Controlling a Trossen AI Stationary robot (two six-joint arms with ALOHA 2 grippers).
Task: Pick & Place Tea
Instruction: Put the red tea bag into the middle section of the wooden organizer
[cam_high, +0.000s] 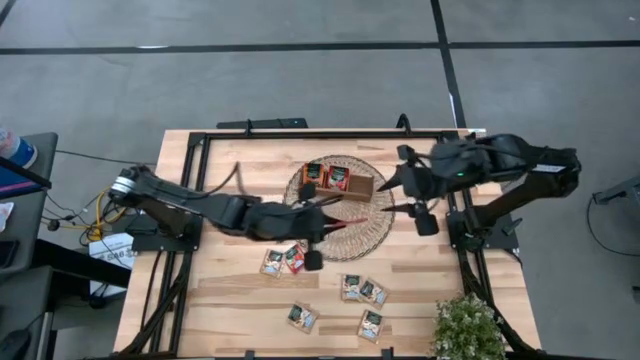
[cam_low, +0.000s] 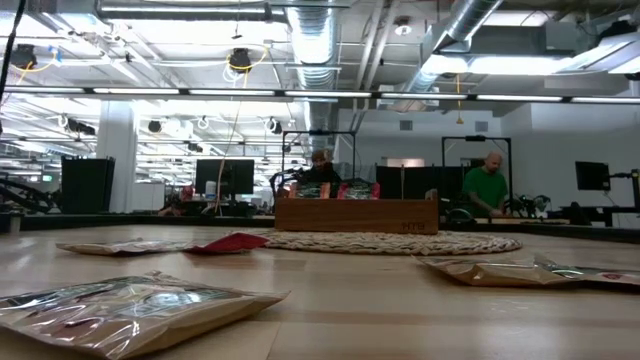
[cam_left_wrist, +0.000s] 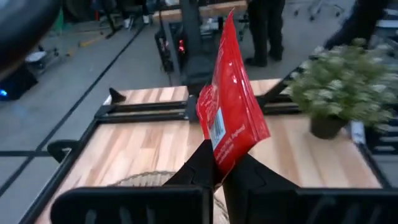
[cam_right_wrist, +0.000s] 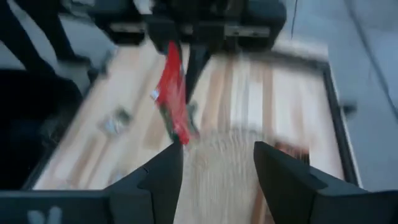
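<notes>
Red sachet (cam_left_wrist: 231, 121) sticking up from L gripper (cam_left_wrist: 219, 177), pinched at its bottom edge, fingers squeezed tight on it. Hanging over the near edge of the round mat (cam_high: 375, 232), mid table. Showing in R wrist view too (cam_right_wrist: 174, 99), dangling in front of R gripper (cam_right_wrist: 217, 165). R fingers (cam_right_wrist: 163, 177) standing wide apart, gripping nothing, hovering by the mat's right side (cam_high: 398, 192). Sitting on the mat: wood tray (cam_high: 340, 180) w/ sachets in it. Lying flat on the table w/ no gripper near: two sachets (cam_high: 283, 260) just left of the mat, two more (cam_high: 362, 290) nearer the front, one (cam_high: 302, 317) and one (cam_high: 371, 324) by the front edge. Standing at the front right corner: small plant (cam_high: 467, 328). Standing far behind the table: two people (cam_low: 487, 188).
</notes>
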